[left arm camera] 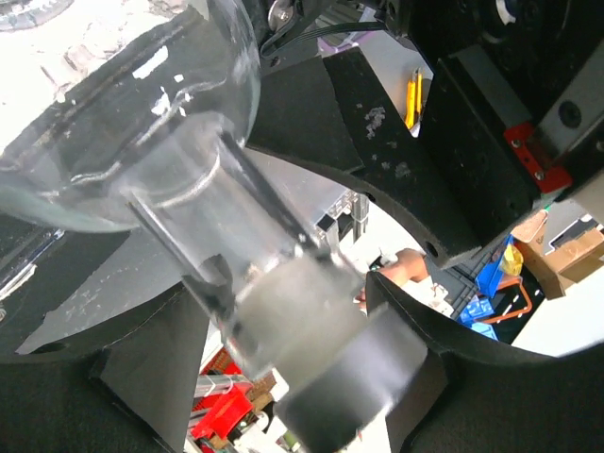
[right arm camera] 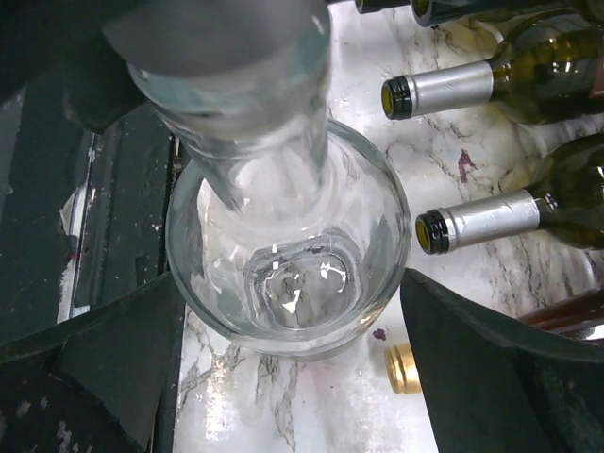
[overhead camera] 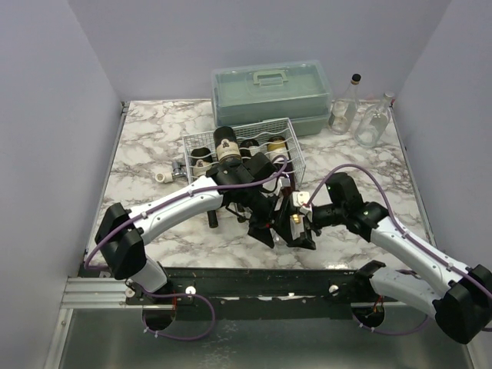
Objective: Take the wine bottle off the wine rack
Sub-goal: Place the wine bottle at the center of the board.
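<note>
Table: white marble-look top, grey veins, smooth, slight sheen
Wine rack: thin white-coated wire
Case, far: translucent grey-green plastic, smooth
Near bottle: clear glossy glass, dark matt cap
Wine bottles, right: dark green glass, silver foil necks, black tops
Two far-right bottles: clear glass
Left arm: smooth white shell, black joints

robot lab cell — plain walls, marbled table
</note>
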Controlling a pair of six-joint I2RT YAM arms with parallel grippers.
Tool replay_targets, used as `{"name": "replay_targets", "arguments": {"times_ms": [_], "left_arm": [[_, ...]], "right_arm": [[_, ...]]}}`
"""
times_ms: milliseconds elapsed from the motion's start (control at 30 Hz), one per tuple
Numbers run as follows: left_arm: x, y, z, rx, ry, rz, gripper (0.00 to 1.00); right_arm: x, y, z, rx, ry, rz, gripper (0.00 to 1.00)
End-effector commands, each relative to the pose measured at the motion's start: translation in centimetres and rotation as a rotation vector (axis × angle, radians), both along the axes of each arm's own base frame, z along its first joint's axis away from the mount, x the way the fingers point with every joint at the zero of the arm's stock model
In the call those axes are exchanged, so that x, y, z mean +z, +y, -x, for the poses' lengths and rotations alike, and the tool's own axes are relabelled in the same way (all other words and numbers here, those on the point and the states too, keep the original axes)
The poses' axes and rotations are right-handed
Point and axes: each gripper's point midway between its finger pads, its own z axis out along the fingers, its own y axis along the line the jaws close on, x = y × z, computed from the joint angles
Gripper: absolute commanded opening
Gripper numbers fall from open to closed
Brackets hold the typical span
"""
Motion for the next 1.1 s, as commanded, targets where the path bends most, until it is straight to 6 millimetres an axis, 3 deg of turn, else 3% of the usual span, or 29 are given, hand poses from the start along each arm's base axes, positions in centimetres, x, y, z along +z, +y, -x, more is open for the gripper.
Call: {"name": "replay_targets", "arguments": {"times_ms": [0, 233, 467, 800, 967, 1067], "left_arm": [[2.0, 0.3, 0.2, -0.009, -0.023, 0.076, 0.68], [2.8, 0.9, 0.0, 0.002, -0.060, 0.102, 0.68], [4.6, 2.0, -0.9, 0.024, -0.193, 0.163, 0.71], [6.9, 4.9, -4.8, 0.127, -0.525, 0.244, 0.72], [9.0, 7.3, -7.7, 0.258, -0.743, 0.275, 0.80], [10.4, 8.6, -8.7, 0.320, -0.867, 0.296, 0.90]], "right_arm": [[1.0, -0.3, -0.3, -0.021, -0.004, -0.011, 1.00], [1.5, -0.7, -0.6, -0.039, -0.003, -0.025, 1.00], [3.3, -0.9, -0.6, -0.042, 0.006, -0.076, 1.00], [4.9, -0.4, -0.1, 0.039, 0.014, -0.097, 1.00], [6.1, 0.0, 0.2, 0.120, -0.007, -0.116, 1.00], [6.7, 0.5, 0.0, 0.139, 0.005, -0.136, 1.00]]}}
